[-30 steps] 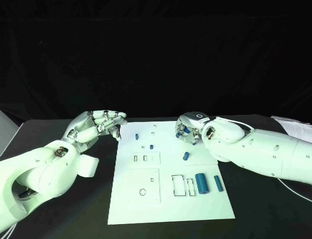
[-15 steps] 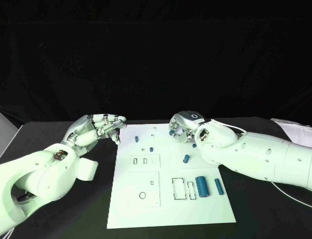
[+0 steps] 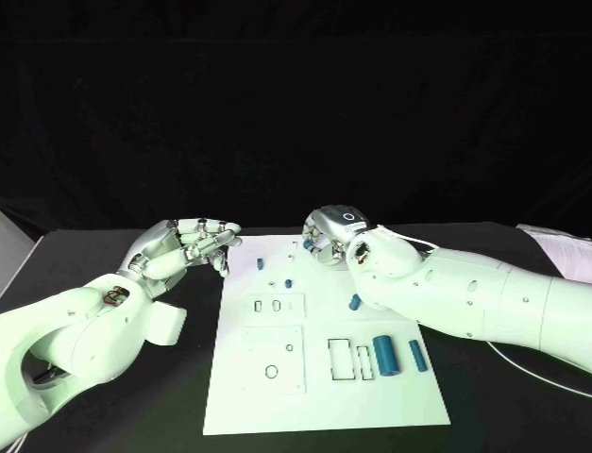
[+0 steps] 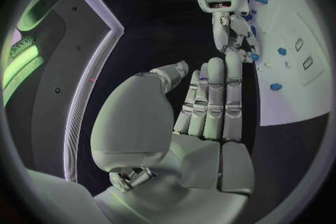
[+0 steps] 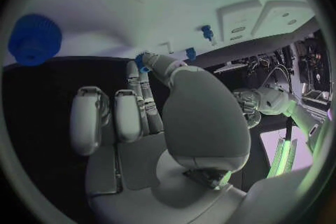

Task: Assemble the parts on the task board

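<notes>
Just beside right robot hand (image 3: 329,232): blue part (image 3: 310,244).

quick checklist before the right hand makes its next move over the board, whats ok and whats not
1. Right hand over the far end of the task board: ok.
2. Part in the right hand: ok, a small blue piece sits at its fingertips in the right wrist view.
3. Which slot it is lined up with: cannot tell.
4. Left hand off the board, beside its left edge, fingers curled: ok.
5. Left hand holding anything: ok, nothing seen in it.
6. Loose blue parts, such as the big cylinder, lying near the rectangular slots and away from both hands: ok.
</notes>
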### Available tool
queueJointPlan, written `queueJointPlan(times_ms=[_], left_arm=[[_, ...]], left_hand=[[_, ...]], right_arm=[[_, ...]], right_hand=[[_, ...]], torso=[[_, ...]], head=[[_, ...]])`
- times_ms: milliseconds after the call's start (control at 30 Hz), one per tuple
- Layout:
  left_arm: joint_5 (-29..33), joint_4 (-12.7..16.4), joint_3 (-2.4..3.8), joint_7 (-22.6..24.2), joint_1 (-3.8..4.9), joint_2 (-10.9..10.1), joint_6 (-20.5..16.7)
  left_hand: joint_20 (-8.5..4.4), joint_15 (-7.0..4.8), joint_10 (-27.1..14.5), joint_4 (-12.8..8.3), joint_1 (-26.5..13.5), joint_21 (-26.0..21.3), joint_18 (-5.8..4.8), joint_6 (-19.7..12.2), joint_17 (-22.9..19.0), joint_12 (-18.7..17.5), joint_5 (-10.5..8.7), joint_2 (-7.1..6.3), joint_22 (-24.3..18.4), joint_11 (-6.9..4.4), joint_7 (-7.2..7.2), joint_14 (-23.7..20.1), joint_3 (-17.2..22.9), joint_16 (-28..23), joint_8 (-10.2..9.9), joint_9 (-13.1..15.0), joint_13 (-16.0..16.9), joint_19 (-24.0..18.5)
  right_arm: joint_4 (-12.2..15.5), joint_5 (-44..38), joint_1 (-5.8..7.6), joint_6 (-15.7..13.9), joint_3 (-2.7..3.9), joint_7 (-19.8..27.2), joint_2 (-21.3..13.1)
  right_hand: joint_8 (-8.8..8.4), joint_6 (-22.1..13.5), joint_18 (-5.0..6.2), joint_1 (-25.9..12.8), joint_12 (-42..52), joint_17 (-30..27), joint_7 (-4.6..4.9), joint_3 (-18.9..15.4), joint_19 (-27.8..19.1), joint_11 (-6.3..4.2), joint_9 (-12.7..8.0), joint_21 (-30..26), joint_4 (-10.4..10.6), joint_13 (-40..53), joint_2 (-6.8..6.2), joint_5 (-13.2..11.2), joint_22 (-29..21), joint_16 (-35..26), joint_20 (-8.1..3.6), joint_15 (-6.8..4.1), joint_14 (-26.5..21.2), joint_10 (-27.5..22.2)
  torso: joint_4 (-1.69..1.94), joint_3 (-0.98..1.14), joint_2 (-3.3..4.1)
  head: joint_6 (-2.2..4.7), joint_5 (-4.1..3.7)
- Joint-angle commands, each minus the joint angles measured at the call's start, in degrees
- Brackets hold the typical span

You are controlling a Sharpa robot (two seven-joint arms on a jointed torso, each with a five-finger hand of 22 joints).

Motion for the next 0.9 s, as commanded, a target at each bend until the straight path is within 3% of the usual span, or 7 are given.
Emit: queueJointPlan(times_ms=[33, 100, 267, 367, 700, 900], left_arm=[[-0.4, 0.2, 0.05, 0.0, 0.01, 0.1, 1.2], [-0.5, 0.1, 0.05, 0.0, 0.01, 0.2, 1.3], [-0.6, 0.0, 0.05, -0.1, 0.01, 0.2, 1.3], [-0.6, 0.0, 0.05, -0.1, 0.01, 0.3, 1.3], [-0.8, 0.0, 0.05, -0.3, 0.02, 0.3, 1.6], [-0.9, 0.1, 0.05, -0.3, 0.03, 0.4, 1.7]], left_hand=[[0.12, 0.12, -0.1, 0.0, -0.4, 0.2, 0.69, -0.4, 0.1, -0.3, -0.02, -0.05, 0.0, 0.18, 0.07, -0.4, 0.4, 0.4, -0.3, 0.1, 0.1, -0.4], [0.12, 0.12, -0.1, 0.0, -0.4, 0.2, 0.69, -0.4, 0.1, -0.3, -0.02, -0.05, 0.0, 0.18, 0.07, -0.4, 0.4, 0.4, -0.3, 0.1, 0.1, -0.4], [0.12, 0.12, -0.1, 0.0, -0.4, 0.2, 0.69, -0.4, 0.1, -0.3, -0.02, -0.05, 0.0, 0.18, 0.07, -0.4, 0.4, 0.4, -0.3, 0.1, 0.1, -0.4], [0.12, 0.12, -0.1, 0.0, -0.4, 0.2, 0.69, -0.4, 0.1, -0.3, -0.02, -0.05, 0.0, 0.18, 0.07, -0.4, 0.4, 0.4, -0.3, 0.1, 0.1, -0.4], [0.12, 0.12, -0.1, 0.0, -0.4, 0.2, 0.69, -0.4, 0.1, -0.3, -0.02, -0.05, 0.0, 0.18, 0.07, -0.4, 0.4, 0.4, -0.3, 0.1, 0.1, -0.4], [0.12, 0.12, -0.1, 0.0, -0.4, 0.2, 0.69, -0.4, 0.1, -0.3, -0.02, -0.05, 0.0, 0.18, 0.07, -0.4, 0.4, 0.4, -0.3, 0.1, 0.1, -0.4]], right_arm=[[-0.8, -1.2, 0.03, -1.4, 0.03, -1.0, 0.8], [-0.9, -1.2, 0.03, -1.6, 0.04, -1.0, 1.2], [-1.2, -1.2, 0.03, -1.8, 0.08, -0.9, 2.0], [-1.2, -1.2, 0.04, -1.8, 0.11, -0.8, 2.3], [-1.8, -1.5, 0.08, -0.8, 0.18, -0.7, 3.0], [-2.9, -1.9, 0.08, -0.3, 0.19, -1.0, 3.6]], right_hand=[[0.17, 0.3, -0.69, -0.2, -0.1, 0.0, 0.06, 0.3, 0.2, 0.16, 0.1, 0.3, 0.1, 0.1, 0.46, 0.1, 0.0, 0.4, 0.02, -0.32, 1.6, 0.2], [0.17, 0.3, -0.69, -0.2, -0.1, 0.0, 0.06, 0.3, 0.2, 0.16, 0.1, 0.3, 0.1, 0.1, 0.46, 0.1, 0.0, 0.4, 0.02, -0.32, 1.6, 0.2], [0.15, 0.3, -0.70, -0.2, -0.2, 0.0, 0.09, 0.3, 0.2, 0.19, 0.1, 0.3, 0.1, 0.1, 0.43, 0.1, 0.0, 0.4, 0.03, -0.31, 1.6, 0.1], [0.15, 0.2, -0.70, -0.3, -0.2, 0.0, 0.11, 0.3, 0.2, 0.20, 0.1, 0.3, 0.1, 0.1, 0.42, 0.1, 0.0, 0.4, 0.03, -0.30, 1.6, 0.1], [0.11, 0.1, -0.71, -0.5, -0.3, 0.1, 0.17, 0.3, 0.2, 0.26, 0.2, 0.3, 0.1, 0.1, 0.28, 0.2, 0.0, 0.5, 0.05, -0.25, 1.6, 0.0], [0.11, 0.0, -0.71, -0.5, -0.3, 0.1, 0.17, 0.3, 0.2, 0.27, 0.3, 0.3, 0.1, 0.1, 0.25, 0.1, 0.1, 0.5, 0.06, -0.24, 1.6, 0.0]], torso=[[0.06, 0.04, 0.13], [0.18, -0.05, 0.22], [0.21, -0.02, 0.31], [0.32, -0.15, 0.41], [0.20, -0.04, 0.64], [0.31, -0.07, 0.73]], head=[[-0.05, 0.14], [-0.03, 0.16], [0.01, 0.24], [0.04, 0.23], [0.17, 0.59], [0.17, 0.65]])
